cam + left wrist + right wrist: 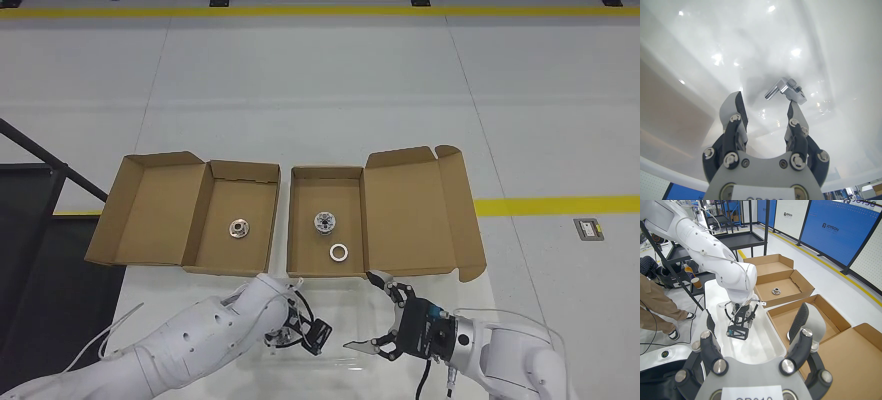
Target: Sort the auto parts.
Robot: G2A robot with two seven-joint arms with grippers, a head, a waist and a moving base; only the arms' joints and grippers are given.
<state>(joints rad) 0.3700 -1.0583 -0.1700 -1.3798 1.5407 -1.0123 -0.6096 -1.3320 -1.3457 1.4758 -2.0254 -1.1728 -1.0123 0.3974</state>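
Note:
A small silver L-shaped metal part [784,90] lies in the white tray [772,47]. My left gripper [764,98] hangs open just over it, one fingertip [792,108] close against the part's block end. From the right wrist view, the left gripper [737,332] points down into the tray [777,341]. My right gripper [755,317] stands open and empty beside the tray, near the right box. The left cardboard box [205,255] holds a flanged hub [238,228]. The right box [300,255] holds a gear-like part [324,221] and a metal ring [340,252].
Both boxes have their lids folded flat outward [145,205] [420,210], taking up the table's far side. A black rack [40,160] stands off the table's left edge. The tray [335,362] sits at the near edge between the arms.

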